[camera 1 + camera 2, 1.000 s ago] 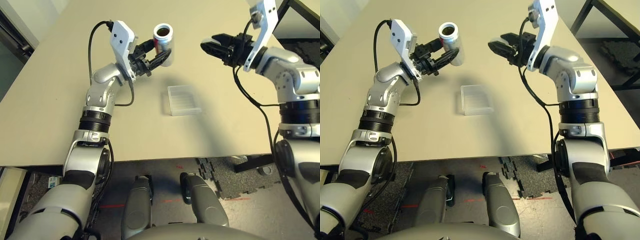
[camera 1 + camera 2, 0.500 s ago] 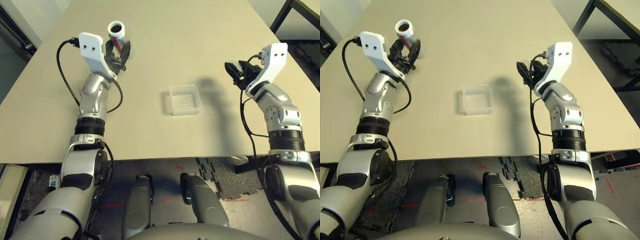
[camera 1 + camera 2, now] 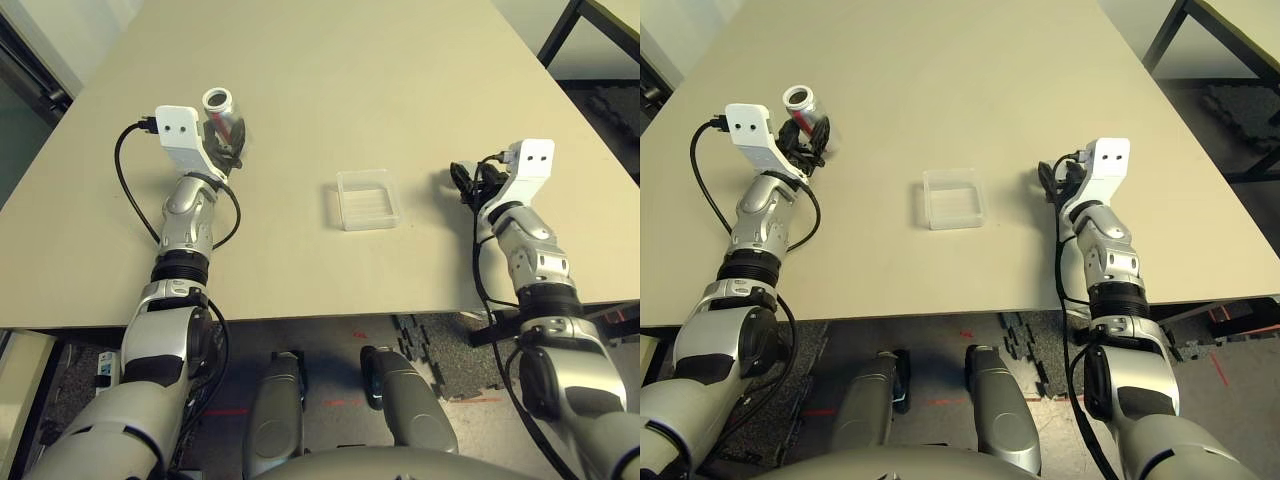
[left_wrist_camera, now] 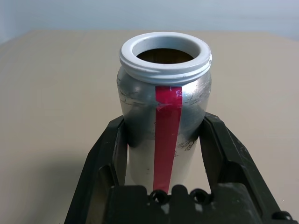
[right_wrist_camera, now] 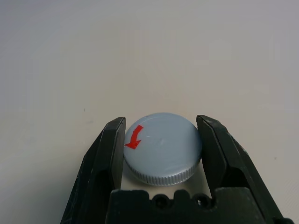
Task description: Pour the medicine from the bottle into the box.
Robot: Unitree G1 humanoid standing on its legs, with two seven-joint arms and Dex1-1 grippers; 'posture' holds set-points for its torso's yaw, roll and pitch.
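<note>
On a beige table (image 3: 330,90), the left gripper (image 4: 163,154) clamps the uncapped silver-grey, red-striped bottle (image 4: 163,121) upright, retaining its contents, the right gripper (image 5: 161,154) pinches the grey cap (image 5: 162,148), and the clear square plastic box (image 3: 367,198) waits between them.

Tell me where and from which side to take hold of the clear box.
Grip the box by one thin upright wall, coming down from above. It lies flat, open side up, on the table, too shallow for a side hold. Both hands are occupied.
</note>
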